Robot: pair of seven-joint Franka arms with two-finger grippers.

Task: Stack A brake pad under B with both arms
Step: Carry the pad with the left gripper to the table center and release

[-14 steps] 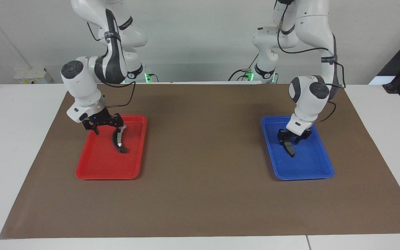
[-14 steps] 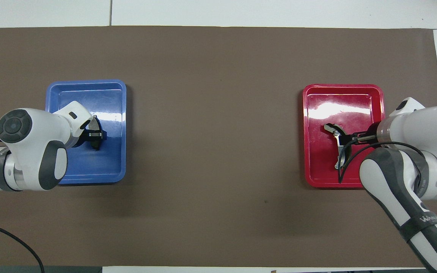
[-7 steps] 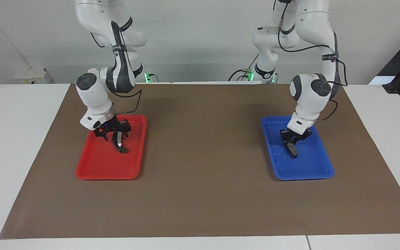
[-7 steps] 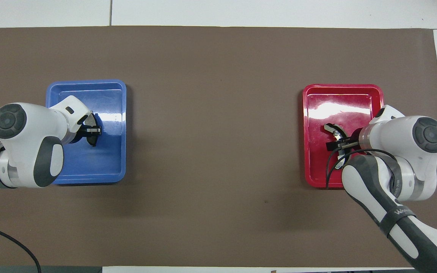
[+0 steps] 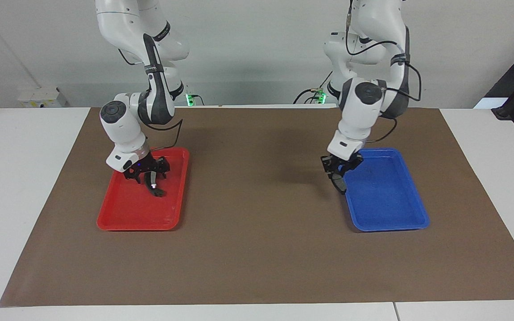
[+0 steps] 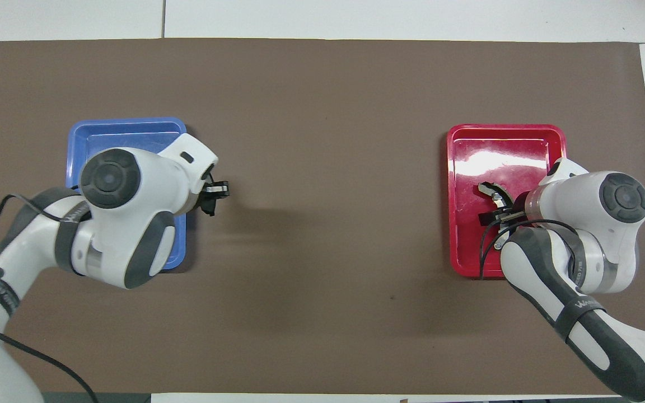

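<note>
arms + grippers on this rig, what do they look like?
Both arms have glossy white shells with dark grey joint sections and round dark grey caps at the wrist joints. Loose black cables run along each, strapped on by dark bands with white lettering. The left gripper and right gripper are black linkage units; a small blue light shows at the right one's base.

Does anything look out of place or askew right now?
Nothing stands out. The short pad hangs in the shut left pincer over the edge of the blue tray; the long piece lies in the red tray, under the open right pincer.
</note>
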